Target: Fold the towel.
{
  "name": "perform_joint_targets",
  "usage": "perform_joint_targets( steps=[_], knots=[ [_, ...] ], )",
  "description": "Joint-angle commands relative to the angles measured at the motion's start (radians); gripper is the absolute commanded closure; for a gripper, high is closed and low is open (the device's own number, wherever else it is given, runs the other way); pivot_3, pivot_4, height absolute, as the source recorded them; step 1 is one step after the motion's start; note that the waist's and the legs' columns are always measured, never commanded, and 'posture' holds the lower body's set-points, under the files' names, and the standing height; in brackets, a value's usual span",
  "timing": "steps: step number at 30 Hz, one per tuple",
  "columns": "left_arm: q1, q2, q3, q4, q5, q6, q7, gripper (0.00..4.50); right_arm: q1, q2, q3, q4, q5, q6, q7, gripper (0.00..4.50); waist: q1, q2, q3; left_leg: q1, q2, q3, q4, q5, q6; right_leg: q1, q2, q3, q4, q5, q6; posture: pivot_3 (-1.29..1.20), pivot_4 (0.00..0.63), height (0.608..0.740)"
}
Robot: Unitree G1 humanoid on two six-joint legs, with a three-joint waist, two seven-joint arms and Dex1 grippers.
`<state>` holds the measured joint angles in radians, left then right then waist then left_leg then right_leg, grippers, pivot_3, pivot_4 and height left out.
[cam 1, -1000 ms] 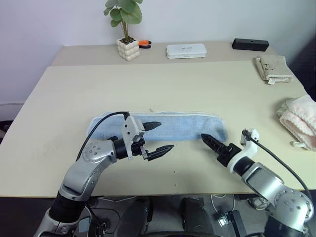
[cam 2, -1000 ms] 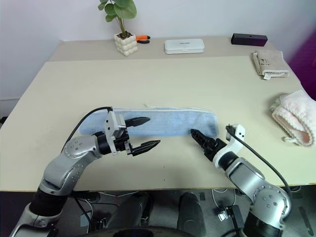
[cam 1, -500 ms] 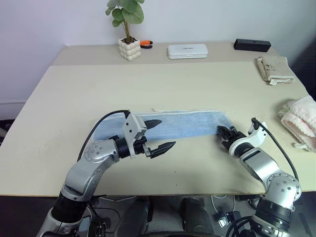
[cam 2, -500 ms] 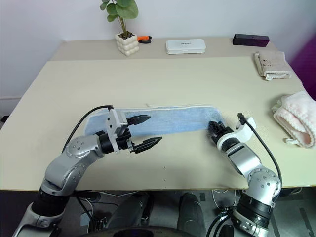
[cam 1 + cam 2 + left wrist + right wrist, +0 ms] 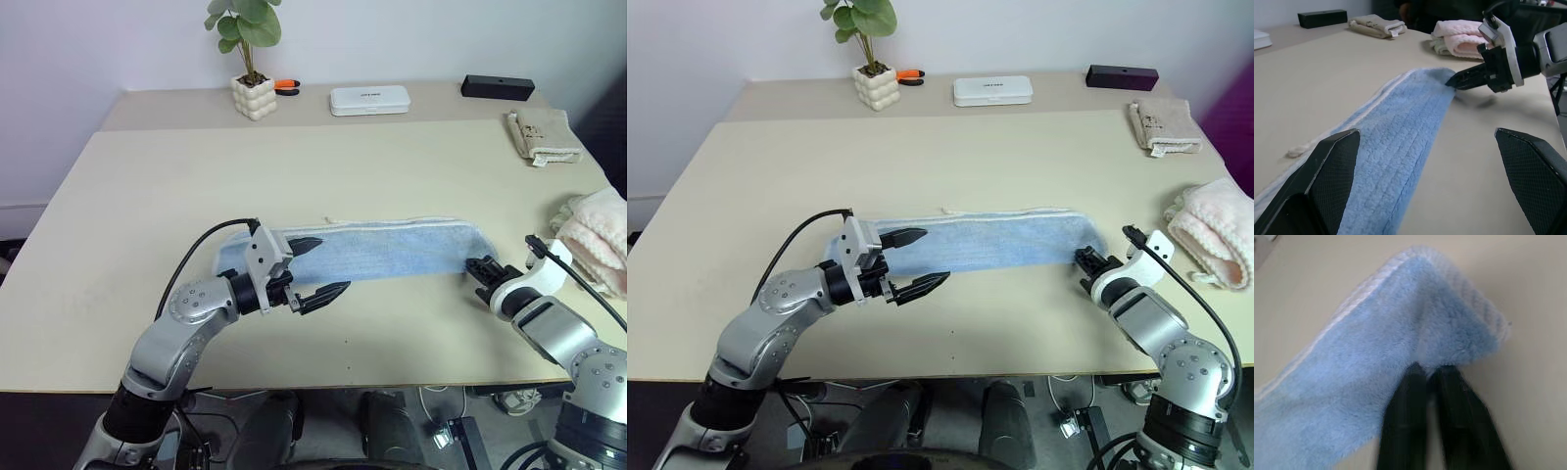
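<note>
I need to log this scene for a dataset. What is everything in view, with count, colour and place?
towel: one, light blue, long strip at table's centre
table: one, beige
potted plant: one, green in white pot, far edge
white case: one, far edge
black box: one, far right
beige cloth: one, folded, right
pink towel: one, right edge
left gripper: open, over the towel's left end
right gripper: pinching the towel's right end
</note>
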<state>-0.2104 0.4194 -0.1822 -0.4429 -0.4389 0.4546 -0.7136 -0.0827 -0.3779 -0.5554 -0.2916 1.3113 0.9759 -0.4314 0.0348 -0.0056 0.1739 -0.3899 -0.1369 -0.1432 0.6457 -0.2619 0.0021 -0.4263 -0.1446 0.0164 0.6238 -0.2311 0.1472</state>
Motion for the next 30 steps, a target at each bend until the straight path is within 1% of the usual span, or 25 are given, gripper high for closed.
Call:
perform_joint_targets(
  steps=[1, 2, 4, 9, 16, 17, 19, 22, 24, 25, 27, 30],
  knots=[
    [-0.022, -0.01, -0.002, -0.007, 0.003, -0.009, 0.002, 0.0, -0.007, -0.017, -0.021, -0.013, 0.041, -0.016, -0.036, 2.29, 0.001, 0.0, 0.0, 0.0, 0.0, 0.0, 0.0, 0.0, 0.0, 0.0, 0.001, 0.0, -0.001, 0.0, 0.0, 0.0, 0.15, 0.74],
    [-0.024, -0.011, -0.002, -0.005, 0.004, -0.009, 0.002, 0.0, -0.008, -0.02, -0.022, -0.009, 0.044, -0.018, -0.045, 1.69, 0.001, 0.0, 0.0, 0.0, 0.001, 0.0, 0.0, 0.0, 0.0, 0.001, 0.001, 0.0, -0.002, 0.0, 0.0, 0.0, 0.15, 0.74],
    [-0.025, -0.015, -0.004, -0.002, 0.007, -0.01, 0.0, 0.0, -0.014, -0.021, -0.033, 0.015, 0.063, -0.029, -0.069, 0.75, 0.002, 0.0, 0.0, -0.001, 0.003, 0.0, 0.0, 0.0, 0.0, 0.002, 0.003, 0.0, -0.006, 0.001, -0.001, 0.0, 0.15, 0.74],
    [-0.025, -0.019, -0.005, 0.004, 0.014, -0.016, -0.002, 0.0, -0.043, -0.025, -0.037, 0.096, 0.066, -0.061, -0.07, 0.75, 0.003, 0.0, 0.0, -0.001, 0.005, 0.001, 0.0, 0.0, 0.0, 0.004, 0.006, 0.001, -0.01, 0.004, -0.001, 0.0, 0.15, 0.74],
    [-0.021, -0.023, -0.001, 0.015, 0.025, -0.034, -0.005, 0.0, -0.121, -0.02, -0.037, 0.266, -0.011, -0.144, -0.028, 0.75, 0.003, -0.001, -0.001, 0.0, 0.008, 0.001, 0.001, 0.0, 0.0, 0.005, 0.009, 0.001, -0.011, 0.006, -0.003, 0.0, 0.15, 0.74],
    [-0.016, -0.021, 0.0, 0.016, 0.026, -0.038, -0.006, 0.0, -0.129, -0.021, -0.039, 0.278, -0.015, -0.151, -0.023, 0.99, 0.003, -0.002, -0.001, 0.0, 0.008, 0.001, 0.001, 0.0, 0.0, 0.005, 0.009, 0.001, -0.011, 0.006, -0.003, 0.0, 0.15, 0.74],
    [-0.005, -0.017, 0.001, 0.015, 0.029, -0.047, -0.008, 0.0, -0.137, -0.025, -0.039, 0.286, -0.021, -0.158, -0.01, 1.63, 0.003, -0.002, -0.001, 0.0, 0.008, 0.001, 0.001, 0.0, 0.0, 0.006, 0.009, 0.001, -0.011, 0.006, -0.003, 0.0, 0.15, 0.74],
    [0.015, -0.013, 0.001, 0.017, 0.036, -0.063, -0.012, 0.0, -0.137, -0.025, -0.046, 0.28, -0.016, -0.163, -0.006, 3.16, 0.002, -0.001, -0.001, 0.0, 0.008, 0.001, 0.001, 0.0, 0.0, 0.005, 0.009, 0.002, -0.011, 0.006, -0.003, 0.0, 0.15, 0.74],
    [0.024, -0.014, 0.0, 0.017, 0.04, -0.07, -0.014, 0.0, -0.135, -0.024, -0.055, 0.272, -0.012, -0.164, -0.007, 4.25, 0.002, -0.001, -0.001, 0.0, 0.008, 0.001, 0.0, 0.0, 0.0, 0.004, 0.009, 0.002, -0.011, 0.006, -0.003, 0.0, 0.15, 0.74],
    [0.026, -0.014, 0.0, 0.019, 0.041, -0.073, -0.016, 0.0, -0.135, -0.023, -0.056, 0.269, -0.012, -0.164, -0.008, 4.43, 0.003, -0.001, -0.001, 0.0, 0.008, 0.002, 0.0, 0.0, 0.0, 0.004, 0.009, 0.002, -0.011, 0.006, -0.003, 0.0, 0.15, 0.74],
    [0.029, -0.015, -0.001, 0.023, 0.044, -0.08, -0.018, 0.0, -0.127, -0.044, -0.054, 0.236, -0.035, -0.17, 0.018, 4.43, 0.005, -0.001, -0.001, 0.0, 0.008, 0.002, 0.0, 0.0, 0.0, 0.004, 0.01, 0.002, -0.011, 0.006, -0.003, 0.0, 0.15, 0.74],
    [0.032, -0.012, 0.001, 0.032, 0.047, -0.09, -0.024, 0.0, -0.093, -0.169, -0.004, 0.115, -0.154, -0.176, 0.157, 4.43, 0.007, 0.004, 0.002, -0.002, 0.008, 0.002, 0.0, 0.0, 0.0, 0.003, 0.009, 0.002, -0.012, 0.006, -0.003, 0.0, 0.15, 0.74]
  ],
)
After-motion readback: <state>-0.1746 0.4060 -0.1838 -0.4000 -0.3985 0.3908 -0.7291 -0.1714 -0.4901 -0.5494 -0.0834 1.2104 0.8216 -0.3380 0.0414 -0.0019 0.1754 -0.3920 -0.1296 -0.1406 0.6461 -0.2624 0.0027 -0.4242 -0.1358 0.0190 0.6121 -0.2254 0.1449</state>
